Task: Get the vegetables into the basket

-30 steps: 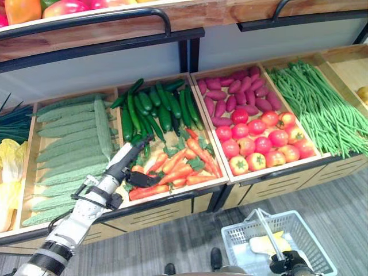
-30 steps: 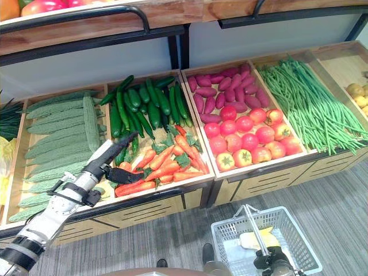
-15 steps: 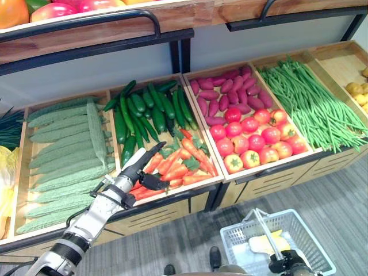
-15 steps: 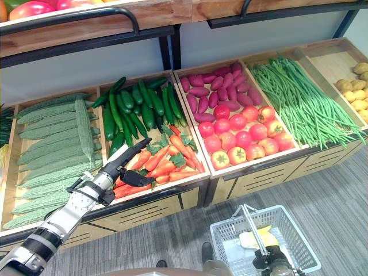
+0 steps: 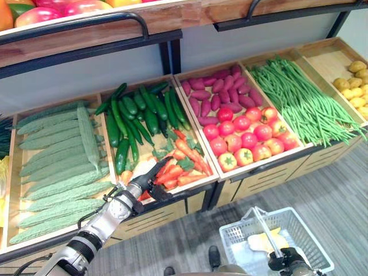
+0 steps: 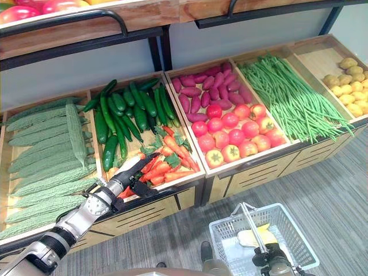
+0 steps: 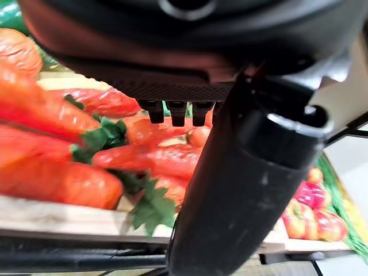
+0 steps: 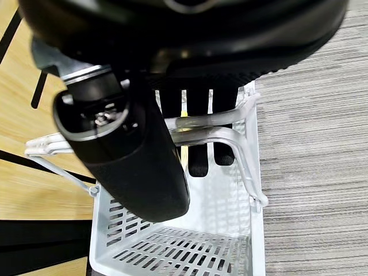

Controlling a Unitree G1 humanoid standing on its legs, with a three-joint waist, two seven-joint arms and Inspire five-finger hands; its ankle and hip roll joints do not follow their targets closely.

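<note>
Low, left robot hand (image 5: 150, 179) over carrots (image 5: 181, 167), crate edge (image 5: 172, 194)

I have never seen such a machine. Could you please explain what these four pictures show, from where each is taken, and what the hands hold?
This is a humanoid robot at a vegetable stand. Two pictures come from cameras in its head, looking down. The other two come from a camera on each wrist, looking along that hand from very close.

The wooden bins hold bitter gourds, cucumbers, carrots, sweet potatoes, tomatoes, long green beans and potatoes.

The left hand reaches over the carrots with straight fingers, holding nothing. The right hand curls round the handle of a white basket, which hangs above the grey floor with something yellow inside.
</note>
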